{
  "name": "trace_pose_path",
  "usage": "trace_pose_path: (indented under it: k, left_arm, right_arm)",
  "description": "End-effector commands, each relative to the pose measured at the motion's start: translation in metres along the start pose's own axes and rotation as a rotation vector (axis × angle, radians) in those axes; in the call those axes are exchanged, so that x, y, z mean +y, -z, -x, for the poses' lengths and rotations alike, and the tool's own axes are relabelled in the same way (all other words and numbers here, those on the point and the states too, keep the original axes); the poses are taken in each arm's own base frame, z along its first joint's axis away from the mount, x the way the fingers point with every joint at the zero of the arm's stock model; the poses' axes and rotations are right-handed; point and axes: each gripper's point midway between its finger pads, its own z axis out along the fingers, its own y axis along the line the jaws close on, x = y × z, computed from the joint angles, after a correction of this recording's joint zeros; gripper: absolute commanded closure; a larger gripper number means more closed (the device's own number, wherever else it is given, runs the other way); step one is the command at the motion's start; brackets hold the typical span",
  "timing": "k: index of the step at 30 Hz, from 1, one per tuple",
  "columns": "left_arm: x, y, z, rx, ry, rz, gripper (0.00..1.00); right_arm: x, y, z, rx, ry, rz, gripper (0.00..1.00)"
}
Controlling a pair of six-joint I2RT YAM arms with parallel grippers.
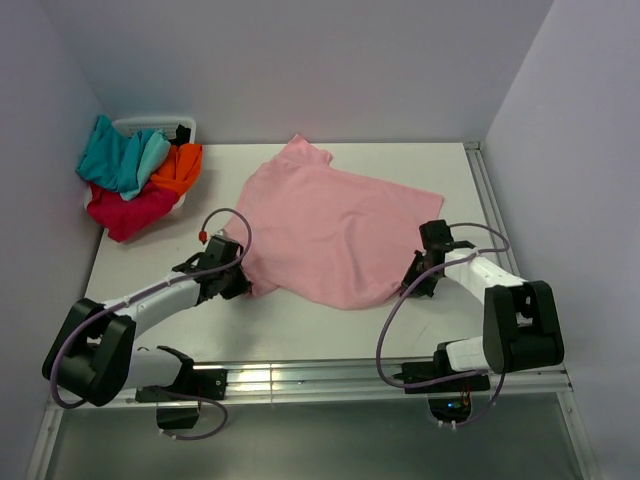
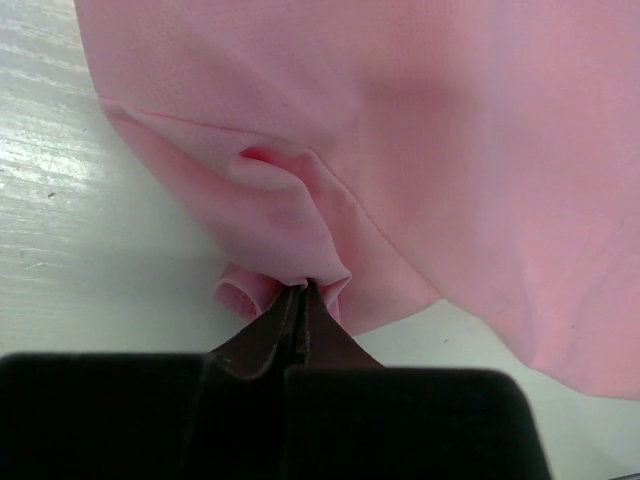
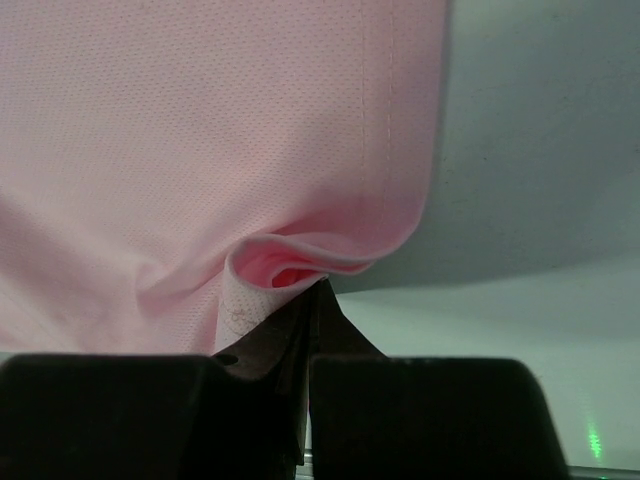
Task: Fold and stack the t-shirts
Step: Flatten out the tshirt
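Left gripper (image 1: 243, 283) and right gripper (image 1: 410, 284) each pinched tight on 1 near corner of pink tee (image 1: 330, 225); tips buried in folds.

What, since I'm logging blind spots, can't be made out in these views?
Top view: white basket mostly buried under heaped t-shirts.
Top view: left gripper and right gripper tips hidden by their own wrists.
Wrist views: pink t-shirt cut off by frame edges.
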Motion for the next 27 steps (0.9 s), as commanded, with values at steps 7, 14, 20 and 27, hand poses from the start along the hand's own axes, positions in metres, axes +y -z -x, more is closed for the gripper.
trace_pose_path:
  k: [7,14,20,27]
  left_arm:
    - [0.026,0.009,-0.041,0.106,0.175,0.1,1.0]
    - [0.019,0.053,-0.039,0.076,0.18,0.099,0.55]
    - [-0.033,0.103,0.054,-0.228,0.168,-0.009,0.01]
    - [-0.06,0.055,0.104,-0.226,0.068,0.095,0.14]
  right_arm:
    - [-0.04,0.008,-0.002,-0.008,-0.078,-0.253,0.13]
    - [-0.024,0.045,0.018,-0.132,-0.131,-0.197,0.1]
    - [0.013,0.091,0.069,-0.29,-0.148,-0.116,0.11]
    - [0.043,0.077,0.1,-0.279,-0.133,-0.078,0.37]
